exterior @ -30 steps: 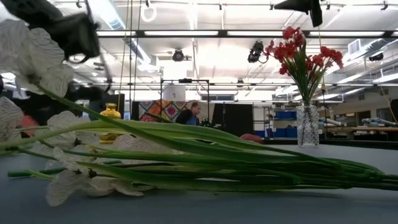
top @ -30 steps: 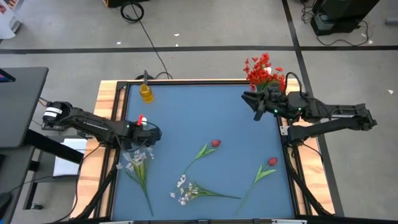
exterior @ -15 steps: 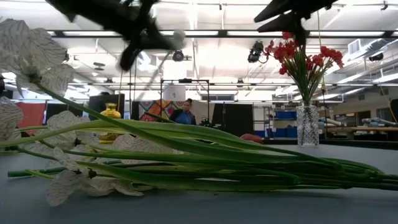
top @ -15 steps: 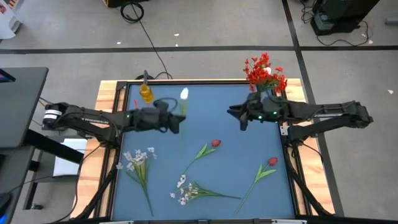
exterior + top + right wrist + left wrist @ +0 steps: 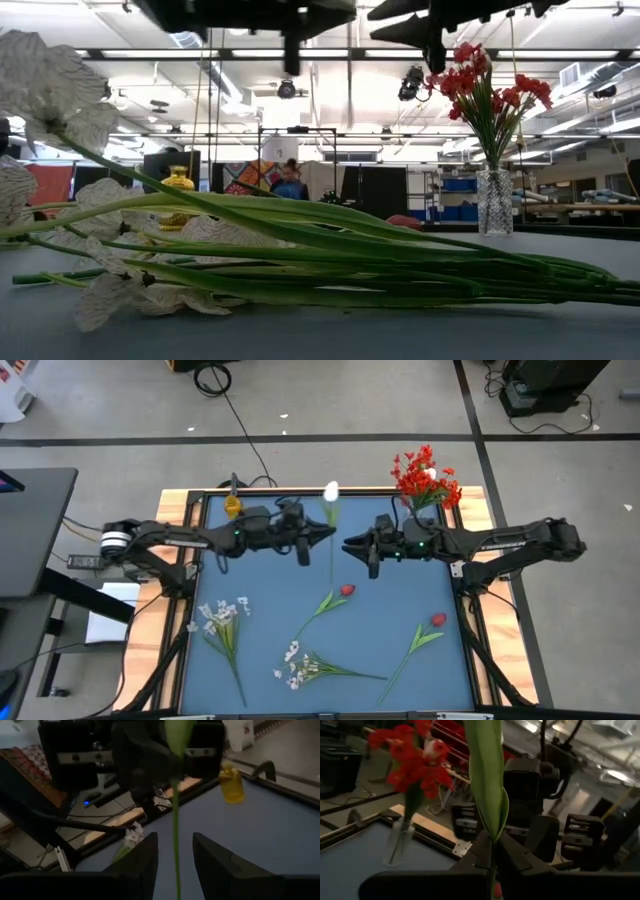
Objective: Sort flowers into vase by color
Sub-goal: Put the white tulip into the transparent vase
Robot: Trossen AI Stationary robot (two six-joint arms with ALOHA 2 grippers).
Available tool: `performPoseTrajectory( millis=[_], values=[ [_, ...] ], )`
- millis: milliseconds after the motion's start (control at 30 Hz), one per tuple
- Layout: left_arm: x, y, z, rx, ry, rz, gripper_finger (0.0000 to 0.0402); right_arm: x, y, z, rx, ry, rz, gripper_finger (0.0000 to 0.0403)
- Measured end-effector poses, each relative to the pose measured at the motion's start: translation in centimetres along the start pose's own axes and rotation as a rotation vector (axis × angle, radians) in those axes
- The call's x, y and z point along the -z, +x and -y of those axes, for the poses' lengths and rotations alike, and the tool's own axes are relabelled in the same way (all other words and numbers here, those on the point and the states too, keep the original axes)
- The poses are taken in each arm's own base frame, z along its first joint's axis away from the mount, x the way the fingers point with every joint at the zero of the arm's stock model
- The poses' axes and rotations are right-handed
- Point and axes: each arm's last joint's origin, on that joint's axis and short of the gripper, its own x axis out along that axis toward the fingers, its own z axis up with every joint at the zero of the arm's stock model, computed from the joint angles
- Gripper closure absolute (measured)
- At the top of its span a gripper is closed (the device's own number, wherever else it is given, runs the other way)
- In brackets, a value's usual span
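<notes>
My left gripper (image 5: 318, 538) is high over the table's middle, shut on a white tulip (image 5: 331, 491) with a long green stalk (image 5: 331, 565). My right gripper (image 5: 350, 548) is open and faces it from the right. In the right wrist view the stalk (image 5: 176, 845) shows between the right gripper's (image 5: 175, 867) fingers, which do not visibly touch it. Red blossoms stand in a clear vase (image 5: 428, 480) at the far right. A yellow vase (image 5: 234, 509) stands at the far left. Two white sprays (image 5: 222, 620) (image 5: 305, 665) and two red buds (image 5: 345, 590) (image 5: 437, 620) lie on the blue table. My left gripper (image 5: 492, 851) pinches the tulip's stalk (image 5: 492, 842) between its two fingers, just below the long green leaf (image 5: 487, 775). The fingers come level from the table's left, across the stalk. The tulip is lifted clear, bloom end toward the far edge, lower stalk hanging free.
The table has a raised dark rim (image 5: 200, 560) with wooden borders outside it. In the low view a white spray (image 5: 300, 260) lies close across the foreground. The blue surface between the two vases at the far side is bare. A person (image 5: 292, 180) stands far behind the table.
My left gripper rose from beside the white spray at the near left and swung toward the table's far middle, carrying the white tulip clear of the table. My right gripper moved from beside the clear vase toward the table's left, up to the tulip's stalk.
</notes>
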Motion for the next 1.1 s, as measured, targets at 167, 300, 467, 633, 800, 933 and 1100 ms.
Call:
performPoseTrajectory(
  millis=[167, 300, 467, 633, 800, 933, 1100],
  values=[
    [-0.8, 2.9, 0.7, 0.124, 0.057, -0.046, 0.0383, -0.1, 0.2, -0.5, 0.02, -0.061, 0.06, 0.0274],
    [-1.1, 4.2, 0.8, 0.162, 0.063, -0.077, 0.0379, -0.5, -0.5, -0.7, 0.065, -0.065, 0.101, 0.0274],
    [-1.6, 4.5, 1.2, 0.191, 0.085, -0.061, 0.0379, -1.3, -2.0, -1.3, 0.035, -0.042, 0.138, 0.0291],
    [-1.8, 4.5, 0.8, 0.186, 0.08, -0.065, 0.0378, -1.4, -2.5, -1.5, 0.026, -0.057, 0.143, 0.0356],
    [-1.7, 4.4, 0.8, 0.194, 0.08, -0.069, 0.0377, -1.3, -2.4, -1.5, 0.004, -0.065, 0.125, 0.0392],
    [-1.7, 4.4, 0.8, 0.191, 0.08, -0.066, 0.0377, -1.3, -2.4, -1.4, 0.026, -0.055, 0.13, 0.0348],
    [-1.9, 4.4, 0.7, 0.191, 0.081, -0.059, 0.0377, -1.3, -2.4, -1.4, 0.032, -0.053, 0.132, 0.029]
  ],
)
